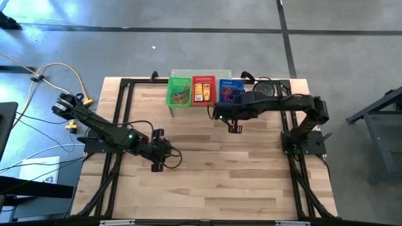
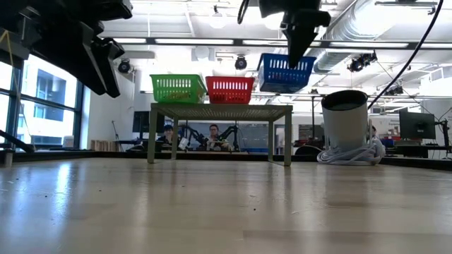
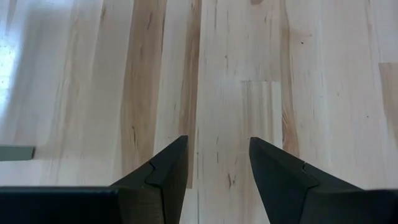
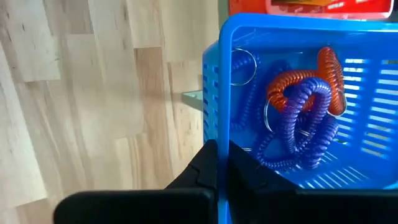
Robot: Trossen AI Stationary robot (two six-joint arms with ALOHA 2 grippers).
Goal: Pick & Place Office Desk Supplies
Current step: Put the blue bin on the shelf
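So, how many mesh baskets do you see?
3. The green basket and the red basket stand on the shelf; the blue basket looks lifted above it, the right hand shut on its wall.

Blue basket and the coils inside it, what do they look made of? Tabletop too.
Blue basket: likely moulded plastic, glossy, with slotted walls. Orange coil and purple coil: probably flexible plastic spiral cord, smooth sheen. Tabletop: wood, pale jointed planks with visible grain, satin finish.
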